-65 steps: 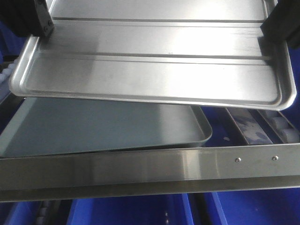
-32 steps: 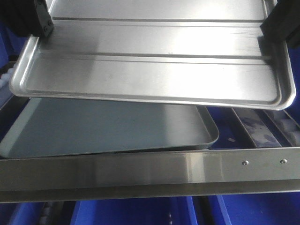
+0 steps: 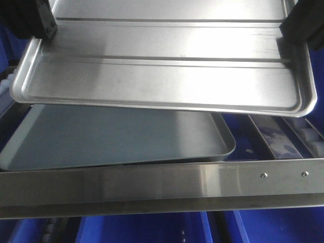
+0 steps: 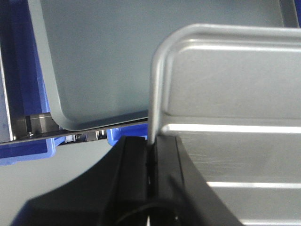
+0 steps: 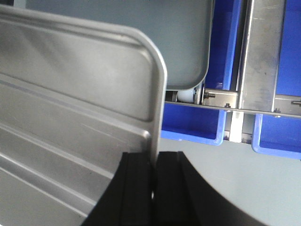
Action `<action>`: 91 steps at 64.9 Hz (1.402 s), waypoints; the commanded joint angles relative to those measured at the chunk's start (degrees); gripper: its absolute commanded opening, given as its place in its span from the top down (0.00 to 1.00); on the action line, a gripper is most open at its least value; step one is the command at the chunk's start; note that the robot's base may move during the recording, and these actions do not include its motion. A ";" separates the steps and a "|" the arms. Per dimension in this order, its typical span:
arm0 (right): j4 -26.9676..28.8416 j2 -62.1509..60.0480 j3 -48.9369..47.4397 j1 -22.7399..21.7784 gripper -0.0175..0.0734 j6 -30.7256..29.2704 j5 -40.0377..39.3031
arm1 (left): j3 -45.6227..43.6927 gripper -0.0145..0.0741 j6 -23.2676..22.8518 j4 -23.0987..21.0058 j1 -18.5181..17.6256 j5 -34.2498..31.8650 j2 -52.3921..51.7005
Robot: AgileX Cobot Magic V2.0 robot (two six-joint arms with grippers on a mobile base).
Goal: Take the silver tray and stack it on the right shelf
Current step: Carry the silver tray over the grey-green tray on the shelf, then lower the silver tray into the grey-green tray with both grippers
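For balance, the silver tray [image 3: 162, 71] is pinched at opposite rims by the left hand [image 4: 151, 147] and right hand [image 5: 154, 162] above the grey tray [image 3: 116, 136].

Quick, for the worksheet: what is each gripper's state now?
Left gripper: closed on the rim of the silver tray.
Right gripper: closed on its opposite rim.
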 commanded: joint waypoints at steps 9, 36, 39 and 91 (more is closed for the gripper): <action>-6.60 0.08 -2.94 -0.62 0.75 -1.32 1.78 | -1.61 0.94 2.95 10.04 0.66 11.46 -2.33; -6.60 17.20 -23.63 -0.62 0.75 -7.48 5.42 | -6.44 0.94 3.05 7.40 8.66 0.44 -1.40; -6.78 19.86 -25.76 -0.62 0.75 -7.82 5.55 | -6.44 0.94 3.05 6.15 10.73 -1.83 -1.14; -9.78 46.06 -36.26 -5.13 0.75 -9.95 1.42 | -6.44 0.94 8.16 1.05 25.27 -13.02 20.91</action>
